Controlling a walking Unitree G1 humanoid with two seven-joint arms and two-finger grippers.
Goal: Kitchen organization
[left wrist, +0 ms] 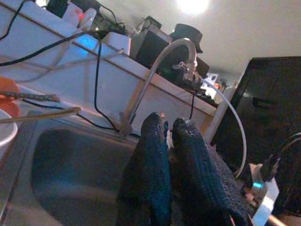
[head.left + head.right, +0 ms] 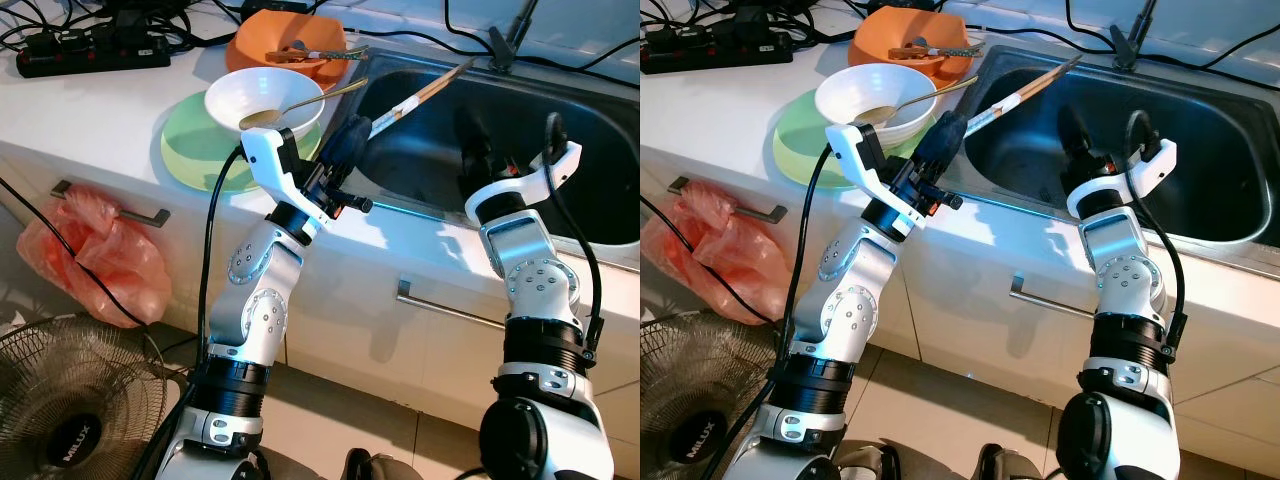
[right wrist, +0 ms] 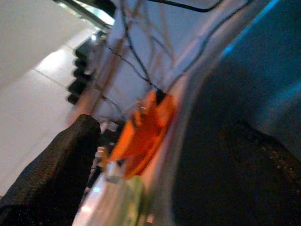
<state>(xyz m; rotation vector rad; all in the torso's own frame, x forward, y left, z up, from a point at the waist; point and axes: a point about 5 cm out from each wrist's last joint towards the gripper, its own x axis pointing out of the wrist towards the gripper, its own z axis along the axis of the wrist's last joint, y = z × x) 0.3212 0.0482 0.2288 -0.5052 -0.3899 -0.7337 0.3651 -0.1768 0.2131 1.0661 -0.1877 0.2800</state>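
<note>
From the head views, the left gripper is pinched shut on a pair of chopsticks, raised slantwise over the near left edge of the sink; the right gripper hangs over the basin. On the tabletop, a white bowl with a spoon sits on a green plate, an orange bowl behind: still unsorted, so little looks finished. The left wrist view shows its jaws closed together above the sink. The right wrist view shows its jaws spread wide, holding nothing.
</note>
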